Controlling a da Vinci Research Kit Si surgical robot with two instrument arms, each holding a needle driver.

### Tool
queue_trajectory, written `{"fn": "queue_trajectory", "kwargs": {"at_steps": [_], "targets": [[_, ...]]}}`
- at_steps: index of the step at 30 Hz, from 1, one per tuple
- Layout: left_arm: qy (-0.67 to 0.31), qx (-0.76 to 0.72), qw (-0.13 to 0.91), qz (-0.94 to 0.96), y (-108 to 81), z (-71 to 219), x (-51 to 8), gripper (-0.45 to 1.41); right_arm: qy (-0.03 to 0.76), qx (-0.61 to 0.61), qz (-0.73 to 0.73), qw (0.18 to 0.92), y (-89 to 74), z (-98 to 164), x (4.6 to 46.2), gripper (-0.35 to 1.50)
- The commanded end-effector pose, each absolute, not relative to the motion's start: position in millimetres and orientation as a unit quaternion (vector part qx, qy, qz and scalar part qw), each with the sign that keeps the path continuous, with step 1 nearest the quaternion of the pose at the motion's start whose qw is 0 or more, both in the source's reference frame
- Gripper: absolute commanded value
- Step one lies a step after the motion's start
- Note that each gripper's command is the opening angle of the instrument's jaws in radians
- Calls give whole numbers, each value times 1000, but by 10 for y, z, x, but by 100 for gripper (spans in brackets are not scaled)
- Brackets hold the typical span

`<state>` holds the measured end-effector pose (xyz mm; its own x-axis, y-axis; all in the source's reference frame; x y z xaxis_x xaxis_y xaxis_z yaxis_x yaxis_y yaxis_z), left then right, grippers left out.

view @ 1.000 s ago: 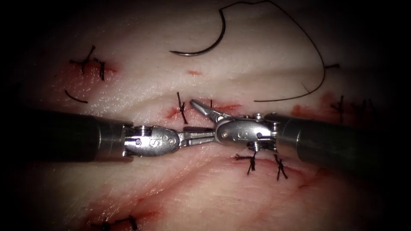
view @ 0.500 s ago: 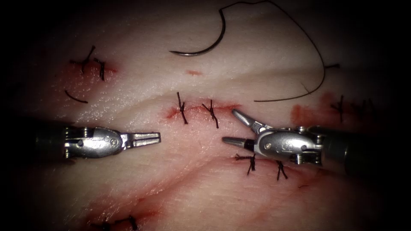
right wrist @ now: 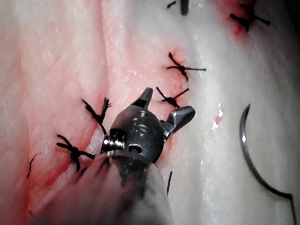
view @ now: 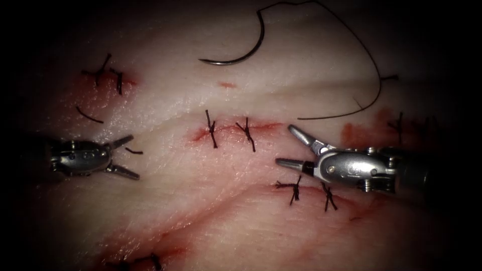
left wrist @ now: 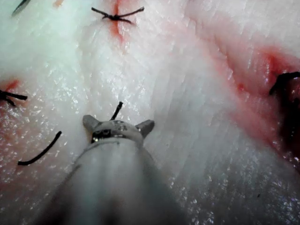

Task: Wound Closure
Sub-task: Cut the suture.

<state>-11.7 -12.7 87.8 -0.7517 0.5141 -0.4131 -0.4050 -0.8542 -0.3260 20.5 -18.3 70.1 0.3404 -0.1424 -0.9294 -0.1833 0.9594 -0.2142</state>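
The curved needle lies loose on the tissue above the cut, not in the tissue and held by neither tool; it also shows in the right wrist view. Its thread loops away to the right. The cut carries two stitches. My left tool sits far left of the cut with jaws open, and a short cut end of thread lies between them. My right tool hovers just right of the cut, open and holding nothing.
Knotted stitches sit on other cuts: upper left, below the right tool, far right and bottom left. Another loose thread piece lies at the left. Red fluid stains the tissue near the right tool.
The left tool has drawn back to the left and its jaws have opened, with a short thread end now between them. The right tool has moved right, still open.
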Motion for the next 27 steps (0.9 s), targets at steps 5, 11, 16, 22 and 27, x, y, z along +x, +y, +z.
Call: {"fn": "queue_trajectory", "kwargs": {"at_steps": [5,11,16,22,27], "targets": [[-118,-182,235,947,-139,899,-108,131,575,-143,12,805,-178,703,214,146],[-92,-163,243,952,-119,866,-87,130,574,-141,11,806,-178,702,214,146],[-69,-214,246,943,-93,802,-101,79,577,-115,34,808,-176,700,212,143],[-69,-335,253,905,-76,749,-142,54,553,-70,51,828,-177,696,211,143],[-71,-446,230,862,-57,710,-191,63,547,-1,55,835,-180,689,209,136]]}}
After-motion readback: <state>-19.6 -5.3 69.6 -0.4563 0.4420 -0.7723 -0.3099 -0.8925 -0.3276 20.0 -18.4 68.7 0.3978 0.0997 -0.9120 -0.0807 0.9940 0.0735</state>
